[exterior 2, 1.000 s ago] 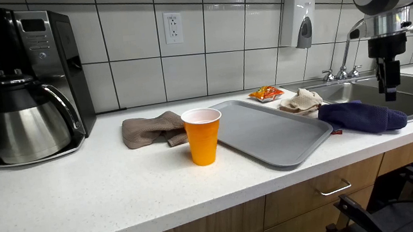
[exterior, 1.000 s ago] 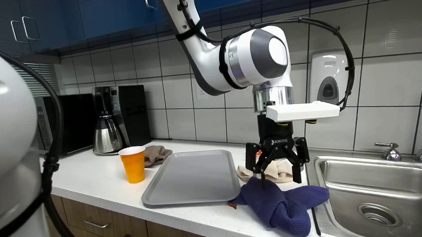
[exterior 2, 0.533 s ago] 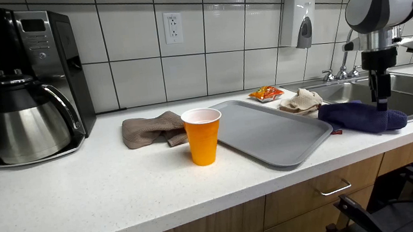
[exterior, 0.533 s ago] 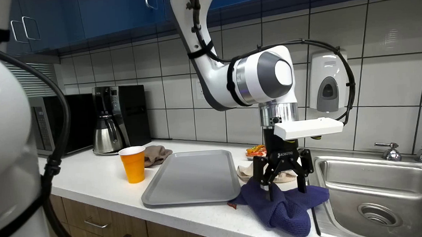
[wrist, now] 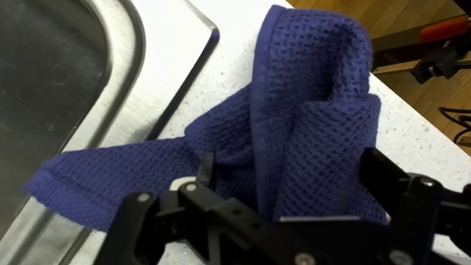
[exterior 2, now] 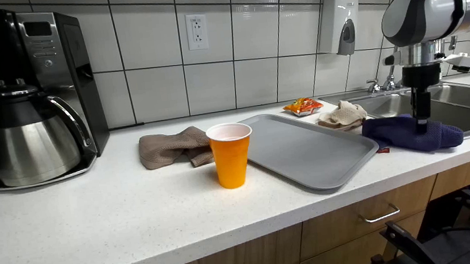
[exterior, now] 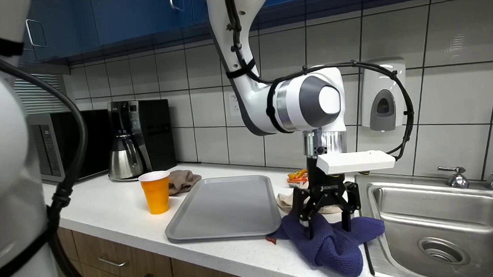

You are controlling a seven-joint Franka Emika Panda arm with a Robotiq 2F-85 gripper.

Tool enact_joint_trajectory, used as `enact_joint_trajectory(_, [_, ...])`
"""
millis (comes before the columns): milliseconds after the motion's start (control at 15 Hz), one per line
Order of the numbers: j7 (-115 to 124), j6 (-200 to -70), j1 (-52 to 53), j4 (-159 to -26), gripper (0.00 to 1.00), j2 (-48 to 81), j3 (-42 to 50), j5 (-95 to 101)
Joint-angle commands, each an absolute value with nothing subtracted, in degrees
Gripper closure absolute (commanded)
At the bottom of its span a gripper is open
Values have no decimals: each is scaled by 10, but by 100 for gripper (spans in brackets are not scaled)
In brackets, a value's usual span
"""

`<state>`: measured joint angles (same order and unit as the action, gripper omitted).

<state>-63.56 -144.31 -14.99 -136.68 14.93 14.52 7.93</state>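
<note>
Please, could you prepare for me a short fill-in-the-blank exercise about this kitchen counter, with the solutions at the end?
1. The gripper at the blue towel is not shut but ____.
2. Most of the blue towel lies between the tray and the metal ____.
3. The cup is white inside and ____ outside.
4. The tray's colour is ____.

Missing words: 1. open; 2. sink; 3. orange; 4. gray.

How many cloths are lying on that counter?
3: a blue cloth under the gripper by the sink, a beige cloth behind that, and a brown cloth beside the orange cup. More may be hidden.
</note>
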Motion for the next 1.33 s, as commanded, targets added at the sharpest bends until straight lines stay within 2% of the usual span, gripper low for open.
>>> enact_joint_trajectory(0, [-635,-1424,-167,-1354,0,156,134,83])
enact_joint_trajectory(1267, [-641,-1449,-164,-1394,0,142,133,105])
